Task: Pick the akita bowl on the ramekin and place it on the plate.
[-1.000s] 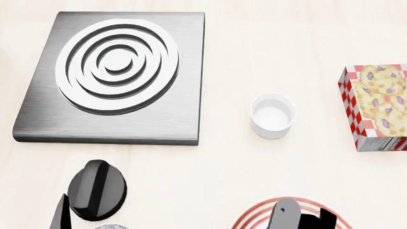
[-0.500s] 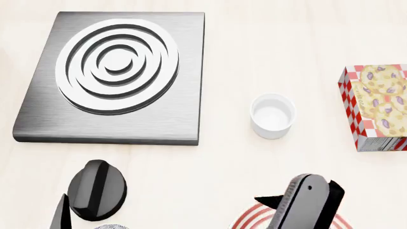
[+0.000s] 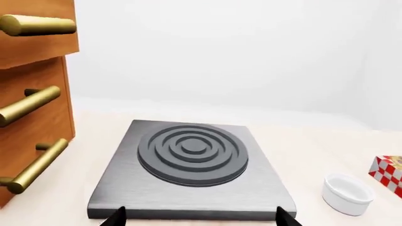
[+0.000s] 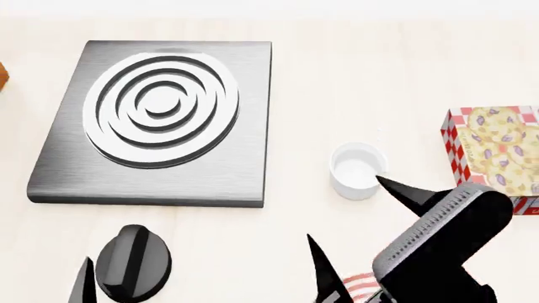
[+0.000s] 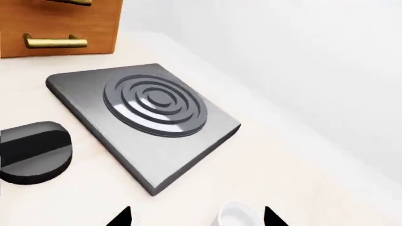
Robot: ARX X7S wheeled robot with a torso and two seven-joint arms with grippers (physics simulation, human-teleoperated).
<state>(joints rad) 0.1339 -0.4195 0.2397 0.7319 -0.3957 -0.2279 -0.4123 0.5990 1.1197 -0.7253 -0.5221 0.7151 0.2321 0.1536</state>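
The ramekin (image 4: 358,170) stands empty on the counter, a plain white cup with nothing on it. The akita bowl is out of view in every frame. Only a sliver of the plate's red rings (image 4: 364,287) shows at the head view's bottom edge, under my right arm. My right gripper (image 4: 347,211) hovers open just short of the ramekin, one fingertip (image 4: 389,185) close to its rim. In the right wrist view the ramekin (image 5: 237,217) lies between the spread tips. My left gripper (image 3: 201,220) is open and empty, facing the hob's near edge.
A grey hob slab (image 4: 160,117) with white rings fills the left. A black knob (image 4: 133,262) sits in front of it. A red-checked cookie box (image 4: 497,151) stands right of the ramekin. Wooden drawers (image 3: 31,108) with brass handles rise at the far left.
My right gripper has come up from over the plate and reached forward to the ramekin, fingers apart. The head view has shifted, so the objects sit lower in it.
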